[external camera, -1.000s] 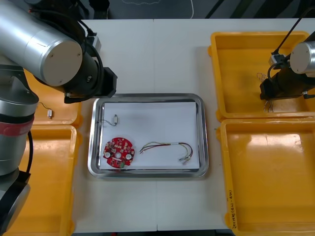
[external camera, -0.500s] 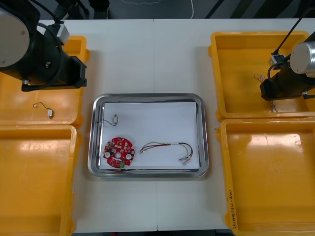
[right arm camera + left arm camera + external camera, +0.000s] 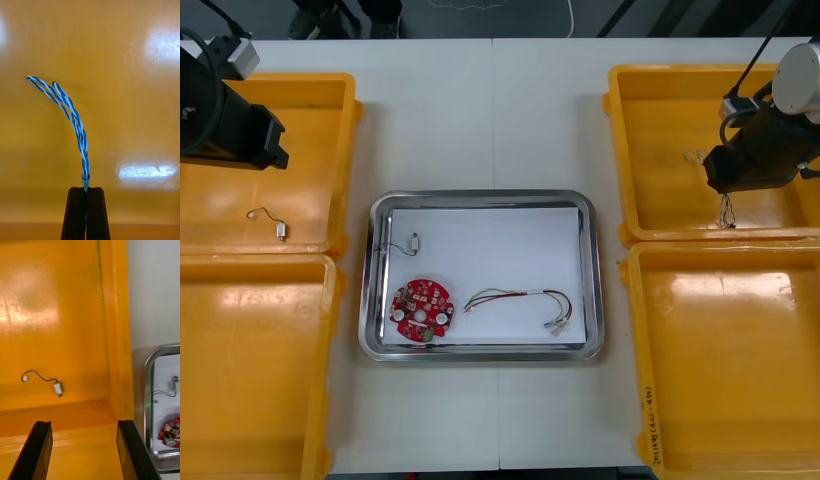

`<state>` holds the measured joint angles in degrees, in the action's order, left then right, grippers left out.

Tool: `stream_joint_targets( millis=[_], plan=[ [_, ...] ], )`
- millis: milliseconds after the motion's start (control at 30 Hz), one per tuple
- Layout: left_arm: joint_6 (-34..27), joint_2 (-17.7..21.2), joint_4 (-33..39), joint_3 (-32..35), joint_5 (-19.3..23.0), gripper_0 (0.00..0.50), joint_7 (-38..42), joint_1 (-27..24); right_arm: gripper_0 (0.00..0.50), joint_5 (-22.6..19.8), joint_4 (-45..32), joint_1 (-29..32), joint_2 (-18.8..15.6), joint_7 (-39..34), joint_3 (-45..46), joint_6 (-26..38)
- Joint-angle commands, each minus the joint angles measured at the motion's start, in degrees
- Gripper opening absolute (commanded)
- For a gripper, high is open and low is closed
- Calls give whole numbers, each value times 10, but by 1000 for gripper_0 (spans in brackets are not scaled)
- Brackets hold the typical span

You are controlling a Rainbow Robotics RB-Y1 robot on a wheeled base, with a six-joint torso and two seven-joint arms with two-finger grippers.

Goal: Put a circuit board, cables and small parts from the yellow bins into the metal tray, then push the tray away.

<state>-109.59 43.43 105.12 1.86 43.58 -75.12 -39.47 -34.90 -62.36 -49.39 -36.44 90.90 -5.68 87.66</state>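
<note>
Presently the right gripper is clamped on a twisted blue and white cable over the far right yellow bin. The left gripper stands wide open above the far left yellow bin, near a small metal part. The metal tray holds a circuit board and a red and yellow cable.

Bright overhead light leaves white glare patches on the yellow bins and faint shadow beside the metal tray.
</note>
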Motion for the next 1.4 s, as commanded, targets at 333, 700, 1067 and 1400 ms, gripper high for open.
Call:
stream_joint_targets(
  millis=[333, 700, 1067, 1400],
  plan=[
    [-4, 46, -85, 19, 5, 500, -44, -24, 0, -97, -68, -57, -57, 139, 24, 79],
    [-4, 46, -136, -23, 0, 500, -37, -23, 0, -184, -161, -67, -60, 189, 21, 150],
    [69, 45, -193, -70, 4, 500, -35, -23, 0, -244, -261, -67, -47, 212, -28, 175],
    [126, 43, -233, -103, 5, 500, -43, -23, 0, -247, -314, -69, -2, 230, -60, 181]
  ],
)
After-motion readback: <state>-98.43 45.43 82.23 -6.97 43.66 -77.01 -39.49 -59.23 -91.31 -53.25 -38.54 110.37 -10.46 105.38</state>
